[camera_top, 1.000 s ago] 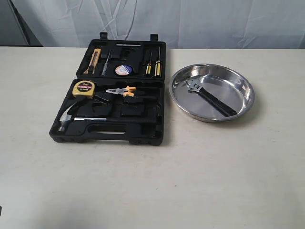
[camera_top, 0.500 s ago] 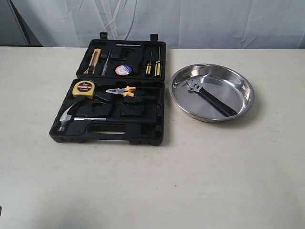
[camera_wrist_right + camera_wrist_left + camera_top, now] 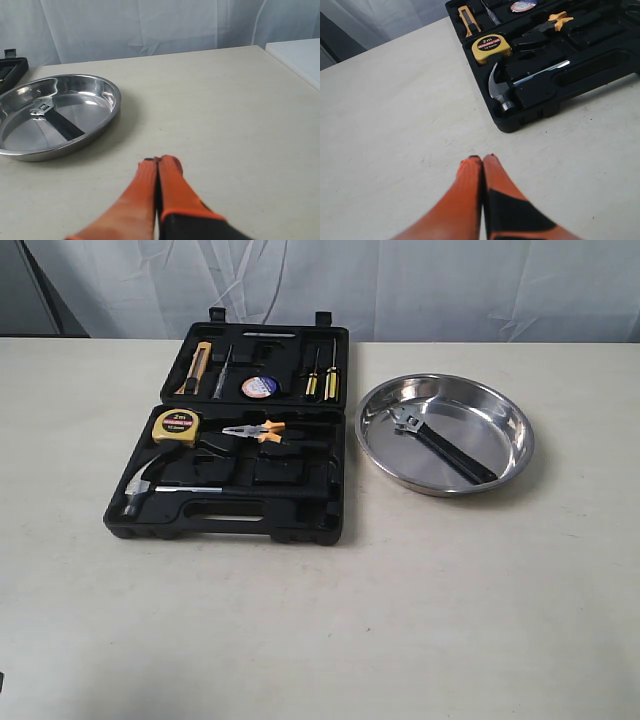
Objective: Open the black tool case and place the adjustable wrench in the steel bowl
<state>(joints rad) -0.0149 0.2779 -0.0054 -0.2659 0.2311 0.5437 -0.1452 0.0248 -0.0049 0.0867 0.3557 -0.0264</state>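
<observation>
The black tool case [image 3: 232, 520] lies open on the table, lid flat behind it, with tools in its slots; the left wrist view shows its near corner [image 3: 520, 120]. To its right stands the steel bowl [image 3: 510, 435] [image 3: 107, 117]. The adjustable wrench [image 3: 440, 445] [image 3: 55, 120] lies inside the bowl, silver head toward the case. Neither arm shows in the exterior view. My left gripper [image 3: 482, 159] is shut on nothing, above bare table short of the case. Off to the bowl's side, my right gripper [image 3: 157, 161] hangs shut and empty over the tabletop.
In the case sit a yellow tape measure [image 3: 175, 426], orange-handled pliers [image 3: 255, 430], a hammer [image 3: 150, 488], screwdrivers [image 3: 320, 375], a utility knife [image 3: 197, 365] and a tape roll [image 3: 258, 387]. A white curtain [image 3: 400, 280] hangs behind the table.
</observation>
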